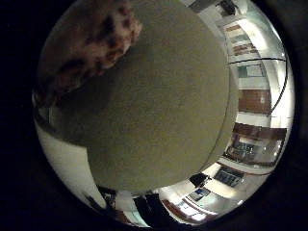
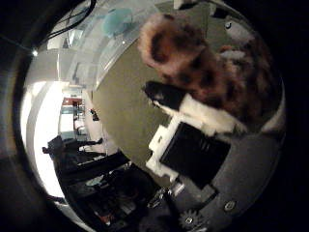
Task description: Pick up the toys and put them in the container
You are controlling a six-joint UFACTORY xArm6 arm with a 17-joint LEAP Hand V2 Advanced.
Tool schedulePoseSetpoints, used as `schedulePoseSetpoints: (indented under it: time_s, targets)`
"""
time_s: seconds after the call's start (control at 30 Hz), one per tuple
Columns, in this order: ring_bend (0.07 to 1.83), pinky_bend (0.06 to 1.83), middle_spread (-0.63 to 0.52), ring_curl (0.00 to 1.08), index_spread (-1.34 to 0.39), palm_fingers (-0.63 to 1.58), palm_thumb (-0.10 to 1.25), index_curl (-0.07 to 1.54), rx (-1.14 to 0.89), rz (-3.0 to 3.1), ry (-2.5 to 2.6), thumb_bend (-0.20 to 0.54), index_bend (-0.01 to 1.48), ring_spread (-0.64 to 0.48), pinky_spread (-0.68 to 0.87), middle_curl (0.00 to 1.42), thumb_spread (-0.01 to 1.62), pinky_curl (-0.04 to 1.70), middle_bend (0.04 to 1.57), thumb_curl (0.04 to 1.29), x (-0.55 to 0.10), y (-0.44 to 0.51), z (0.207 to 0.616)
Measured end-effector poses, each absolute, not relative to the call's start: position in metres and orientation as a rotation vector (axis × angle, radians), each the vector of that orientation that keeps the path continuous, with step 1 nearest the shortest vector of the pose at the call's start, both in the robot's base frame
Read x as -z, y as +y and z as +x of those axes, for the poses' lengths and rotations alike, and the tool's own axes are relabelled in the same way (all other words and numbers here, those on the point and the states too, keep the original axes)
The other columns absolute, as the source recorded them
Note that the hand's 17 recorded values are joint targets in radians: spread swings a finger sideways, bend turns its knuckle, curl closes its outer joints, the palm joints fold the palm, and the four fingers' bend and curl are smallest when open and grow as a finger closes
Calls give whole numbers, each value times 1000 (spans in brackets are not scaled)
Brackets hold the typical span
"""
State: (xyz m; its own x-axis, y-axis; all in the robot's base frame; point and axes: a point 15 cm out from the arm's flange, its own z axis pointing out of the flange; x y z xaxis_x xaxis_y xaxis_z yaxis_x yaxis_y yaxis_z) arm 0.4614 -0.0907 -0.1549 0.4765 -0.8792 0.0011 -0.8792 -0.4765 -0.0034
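A spotted orange-and-brown plush toy (image 2: pixel 188 60) fills much of the right thumb side palm view, close to the palm. My right hand (image 2: pixel 198 130) has its white and black fingers (image 2: pixel 164 95) curled against the toy and holds it above the olive-green table (image 2: pixel 126 106). In the right little finger side palm view part of the same spotted toy (image 1: pixel 96 38) shows at the picture's edge, with the round table top (image 1: pixel 154 106) well below it. A teal round thing (image 2: pixel 118 21), perhaps a toy, lies in the clear container at the table's edge; I cannot tell more.
The table's curved edge (image 1: pixel 229 115) shows with room floor and furniture (image 1: pixel 252 96) beyond it. Chairs and dark furniture (image 2: pixel 77 155) stand beside the table on the other side.
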Motion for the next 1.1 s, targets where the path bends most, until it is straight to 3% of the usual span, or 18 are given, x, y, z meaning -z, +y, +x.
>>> schedulePoseSetpoints:
  time_s: [0.07, 0.17, 0.4, 0.8, 1.1]
  targets:
    - [911, 1023, -192, 432, -352, 1477, 697, 505, -3, -2714, 1587, 1, 563, -199, -245, 512, 1050, 109, 749, 343, 155, -89, 460]
    - [1067, 1186, -162, 489, -293, 1473, 831, 598, -36, -2740, 1565, 6, 809, -189, -272, 577, 1030, 211, 942, 386, 152, -88, 457]
    - [1332, 1435, -111, 573, -206, 1298, 1018, 679, -28, -2726, 1596, -6, 1079, -172, -205, 645, 1051, 398, 1200, 473, 114, -108, 464]
    - [1425, 1471, -91, 590, -187, 1229, 1044, 662, 95, -2667, 1675, -13, 1180, -159, -167, 632, 1094, 544, 1307, 545, -27, -146, 456]
    - [1439, 1437, -89, 582, -189, 1225, 1063, 641, 151, -2642, 1612, -10, 1198, -158, -172, 613, 1098, 625, 1324, 579, -159, -96, 446]
